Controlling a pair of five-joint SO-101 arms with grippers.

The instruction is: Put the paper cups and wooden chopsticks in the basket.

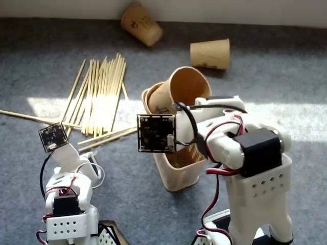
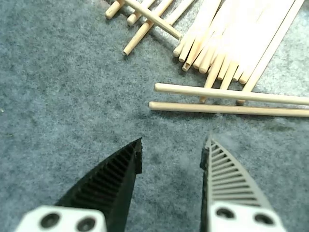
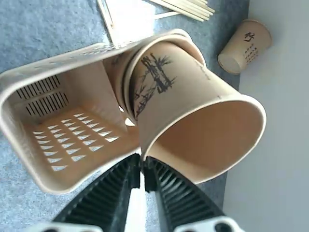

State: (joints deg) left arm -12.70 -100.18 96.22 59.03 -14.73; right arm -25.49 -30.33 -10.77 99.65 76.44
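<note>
The right claw (image 3: 143, 163) is closed on the rim of a cup (image 3: 193, 111). This cup sits nested in a second cup (image 1: 149, 104), and both lean tilted out of the top of the basket (image 3: 63, 87), which stands on the grey surface (image 1: 255, 81). 2 other cups lie on their sides, well apart from the basket: one (image 1: 142, 24) and one (image 1: 210, 53). The left claw (image 2: 171, 145) is wide open, holds nothing and hangs low over the surface. The chopsticks (image 2: 227, 43) lie in a loose pile just in front of it, outside the basket
</note>
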